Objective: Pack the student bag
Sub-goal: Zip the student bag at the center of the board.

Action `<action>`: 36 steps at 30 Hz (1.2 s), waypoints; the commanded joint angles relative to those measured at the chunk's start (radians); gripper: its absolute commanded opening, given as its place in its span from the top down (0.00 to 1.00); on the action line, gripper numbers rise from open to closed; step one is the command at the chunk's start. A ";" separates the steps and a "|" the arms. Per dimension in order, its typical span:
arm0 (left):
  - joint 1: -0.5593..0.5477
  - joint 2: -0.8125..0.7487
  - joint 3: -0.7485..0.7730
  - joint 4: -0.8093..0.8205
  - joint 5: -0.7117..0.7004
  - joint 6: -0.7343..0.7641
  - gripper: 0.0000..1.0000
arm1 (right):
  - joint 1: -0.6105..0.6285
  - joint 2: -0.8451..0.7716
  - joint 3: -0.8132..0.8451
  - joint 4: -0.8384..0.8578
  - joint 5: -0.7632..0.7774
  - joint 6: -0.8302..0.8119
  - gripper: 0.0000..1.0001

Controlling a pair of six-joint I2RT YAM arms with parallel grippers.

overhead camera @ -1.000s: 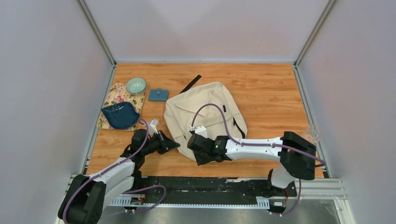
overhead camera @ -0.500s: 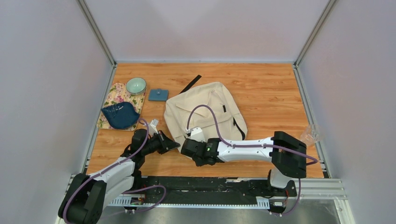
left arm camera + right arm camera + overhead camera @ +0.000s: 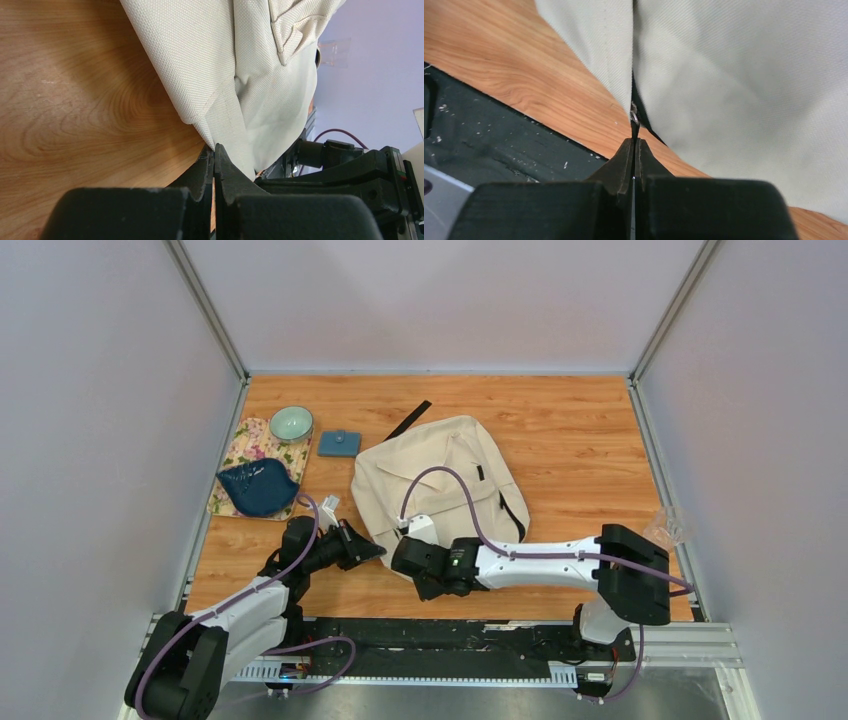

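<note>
Seemingly at the unzipping step: student bag (image 3: 445,475) lying flat on the bench (image 3: 580,440), left hand (image 3: 214,149) clamped shut on its near fabric edge, right hand (image 3: 634,141) pinched shut on the zipper pull (image 3: 634,119). Next: draw the pull along the seam, fabric kept taut.

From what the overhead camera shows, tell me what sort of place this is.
Most likely a robot lab test cell: a wooden tabletop boxed in by plain grey panels, a left arm and right arm mounted at its near edge, and staged props: a student bag, a green bowl, a blue pouch.
</note>
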 commanded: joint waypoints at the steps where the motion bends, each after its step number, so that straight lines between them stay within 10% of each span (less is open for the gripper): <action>1: 0.002 -0.001 -0.082 0.030 0.045 0.007 1.00 | 0.005 -0.046 -0.041 0.080 -0.083 0.023 1.00; 33: 0.077 -0.100 -0.012 -0.188 0.040 0.133 1.00 | -0.043 -0.162 -0.234 0.043 0.013 0.084 1.00; 36: 0.077 -0.116 0.025 -0.250 0.046 0.166 0.67 | -0.044 -0.179 -0.211 0.065 -0.001 0.069 1.00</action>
